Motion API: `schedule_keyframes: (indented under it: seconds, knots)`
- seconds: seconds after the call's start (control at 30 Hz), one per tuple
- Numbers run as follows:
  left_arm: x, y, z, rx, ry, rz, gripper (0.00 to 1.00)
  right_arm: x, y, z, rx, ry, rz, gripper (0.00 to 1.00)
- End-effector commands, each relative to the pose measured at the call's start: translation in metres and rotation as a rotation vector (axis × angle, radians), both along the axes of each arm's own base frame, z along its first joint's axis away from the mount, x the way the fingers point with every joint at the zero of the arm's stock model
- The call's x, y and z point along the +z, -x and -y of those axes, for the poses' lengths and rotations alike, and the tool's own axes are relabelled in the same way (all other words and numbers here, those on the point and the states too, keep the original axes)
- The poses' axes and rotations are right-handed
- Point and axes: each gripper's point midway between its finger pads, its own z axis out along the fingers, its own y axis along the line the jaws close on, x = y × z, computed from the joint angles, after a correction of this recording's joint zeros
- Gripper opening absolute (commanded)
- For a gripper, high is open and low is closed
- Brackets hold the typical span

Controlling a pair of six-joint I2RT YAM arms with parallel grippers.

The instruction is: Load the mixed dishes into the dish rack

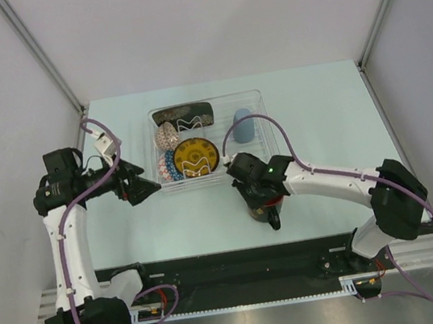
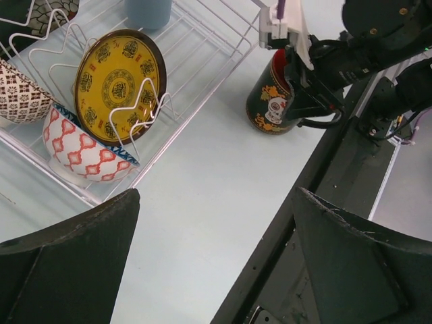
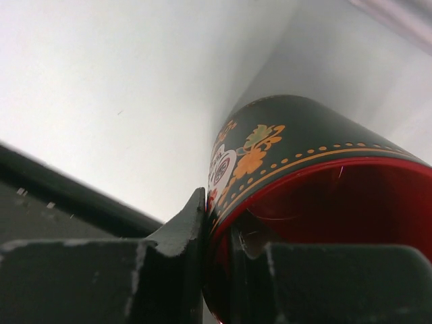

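Two fingers of the right gripper [image 3: 219, 226] pinch the dark mug [image 2: 270, 101] by its rim on the table [image 1: 209, 220]; left gripper [image 2: 216, 202] gapes empty near the rack [image 1: 266, 122].

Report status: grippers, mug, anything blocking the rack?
Left gripper open, beside clear wire-ribbed dish rack. Right gripper shut on rim of dark floral mug with red inside, upright outside the rack. Nothing seen blocking the way.
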Motion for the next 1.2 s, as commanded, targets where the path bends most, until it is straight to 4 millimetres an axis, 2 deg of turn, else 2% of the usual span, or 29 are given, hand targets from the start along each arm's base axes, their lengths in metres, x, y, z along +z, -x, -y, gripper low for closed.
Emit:
schedule_keyframes:
  seconds: [0.0, 0.1, 0.13, 0.17, 0.2, 0.23, 0.3, 0.33, 0.37, 0.4, 0.43, 0.47, 0.5, 0.53, 0.6, 0.63, 0.7, 0.73, 0.9, 1.17]
  knots:
    - [0.016, 0.000, 0.003, -0.014, 0.005, 0.059, 1.00, 0.103, 0.018, -0.035, 0.097, -0.275, 0.135, 0.00]
    - [0.038, -0.005, 0.005, -0.001, 0.033, 0.097, 1.00, 0.160, 0.040, -0.042, 0.164, -0.443, 0.174, 0.00]
    - [0.048, -0.006, 0.007, 0.005, 0.059, 0.103, 1.00, 0.198, 0.045, -0.036, 0.162, -0.554, 0.233, 0.00]
    - [0.064, -0.007, 0.009, 0.001, 0.079, 0.129, 1.00, 0.219, 0.053, -0.037, 0.192, -0.631, 0.245, 0.00]
    - [0.074, -0.007, 0.012, 0.000, 0.102, 0.137, 1.00, 0.246, 0.055, -0.031, 0.192, -0.706, 0.297, 0.00]
    - [0.090, -0.009, 0.013, 0.018, 0.145, 0.131, 1.00, 0.289, 0.058, -0.021, 0.197, -0.834, 0.397, 0.00]
    - [0.120, -0.005, 0.019, 0.010, 0.193, 0.168, 1.00, 0.333, 0.056, -0.005, 0.185, -0.948, 0.531, 0.00]
    - [0.141, -0.004, 0.021, 0.023, 0.248, 0.161, 1.00, 0.361, 0.054, -0.002, 0.184, -1.041, 0.612, 0.00]
    - [0.155, 0.003, 0.025, 0.018, 0.274, 0.178, 1.00, 0.384, 0.054, 0.014, 0.164, -1.111, 0.688, 0.00]
    - [0.165, 0.010, 0.029, -0.001, 0.301, 0.185, 1.00, 0.394, 0.053, 0.016, 0.158, -1.166, 0.724, 0.00]
    - [0.186, 0.016, 0.033, -0.017, 0.346, 0.216, 1.00, 0.416, 0.053, 0.016, 0.161, -1.298, 0.798, 0.00]
    - [0.182, 0.019, 0.037, -0.023, 0.376, 0.202, 1.00, 0.422, 0.058, 0.014, 0.192, -1.363, 0.806, 0.00]
    - [0.190, 0.034, 0.046, -0.040, 0.422, 0.189, 1.00, 0.429, 0.056, 0.011, 0.180, -1.436, 0.790, 0.00]
    - [0.196, 0.039, 0.050, -0.057, 0.428, 0.246, 1.00, 0.451, 0.060, 0.015, 0.193, -1.542, 0.837, 0.00]
    - [0.193, 0.046, 0.066, -0.108, 0.448, 0.221, 1.00, 0.448, 0.055, 0.000, 0.221, -1.605, 0.808, 0.00]
    - [0.186, 0.041, 0.071, -0.082, 0.465, 0.161, 1.00, 0.468, 0.063, 0.007, 0.253, -1.712, 0.866, 0.00]
    - [0.179, 0.047, 0.089, -0.143, 0.478, 0.108, 1.00, 0.454, 0.056, -0.009, 0.286, -1.797, 0.824, 0.00]
    - [0.175, 0.042, 0.092, -0.122, 0.485, 0.090, 1.00, 0.468, 0.061, -0.002, 0.319, -1.897, 0.840, 0.00]
    - [0.166, 0.038, 0.097, -0.112, 0.495, 0.052, 0.99, 0.458, 0.046, -0.016, 0.319, -1.950, 0.785, 0.00]
    - [0.132, 0.032, 0.101, -0.092, 0.432, 0.001, 0.96, 0.461, 0.033, -0.009, 0.293, -2.003, 0.819, 0.00]
